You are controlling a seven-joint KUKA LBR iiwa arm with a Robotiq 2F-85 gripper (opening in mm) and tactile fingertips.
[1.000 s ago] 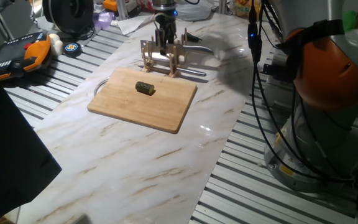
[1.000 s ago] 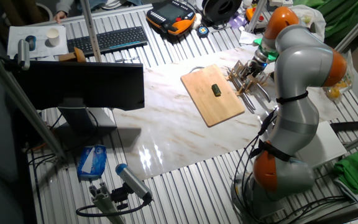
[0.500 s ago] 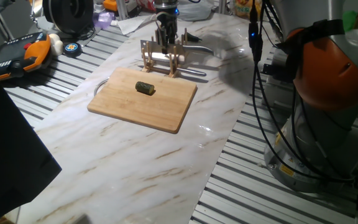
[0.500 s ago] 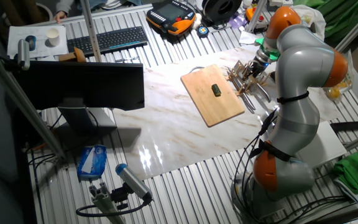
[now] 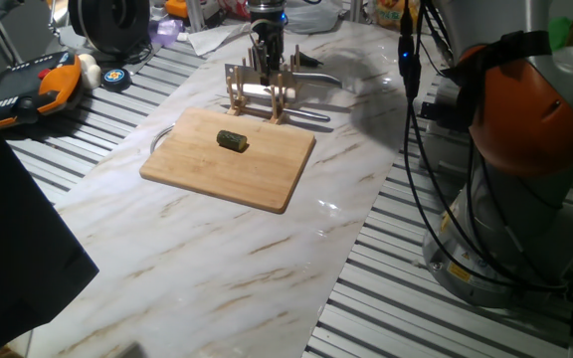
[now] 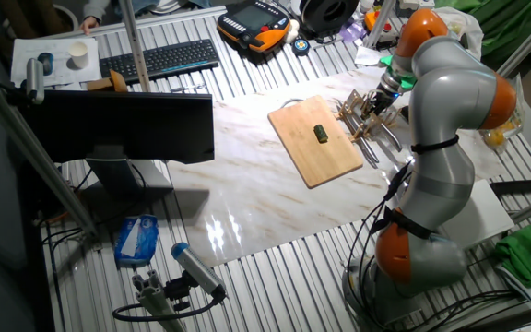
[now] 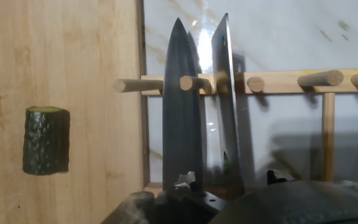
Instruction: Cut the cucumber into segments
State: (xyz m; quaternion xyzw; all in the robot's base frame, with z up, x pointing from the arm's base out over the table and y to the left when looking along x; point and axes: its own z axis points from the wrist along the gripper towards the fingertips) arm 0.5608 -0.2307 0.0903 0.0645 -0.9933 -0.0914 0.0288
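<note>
Cucumber point(image 5: 232, 140) lies uncut near the middle of the wooden board point(image 5: 267, 184), toward its rack-side edge. Gripper point(image 5: 267, 68) sits at the wooden knife rack point(image 5: 259, 91) just off the board's far edge, fingers closing around a knife point(image 7: 182, 112); second blade point(image 7: 226, 102) just beside it.

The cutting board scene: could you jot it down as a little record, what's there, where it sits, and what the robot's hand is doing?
cucumber: one short dark green piece, whole, lying on the wooden board
board: flat on the marble table
knife rack: wooden, with pegs, just beyond the board's far edge
knife: blade in the rack, between pegs
gripper: at the rack, over the knife; grip not discernible
cuts made: none visible
</note>
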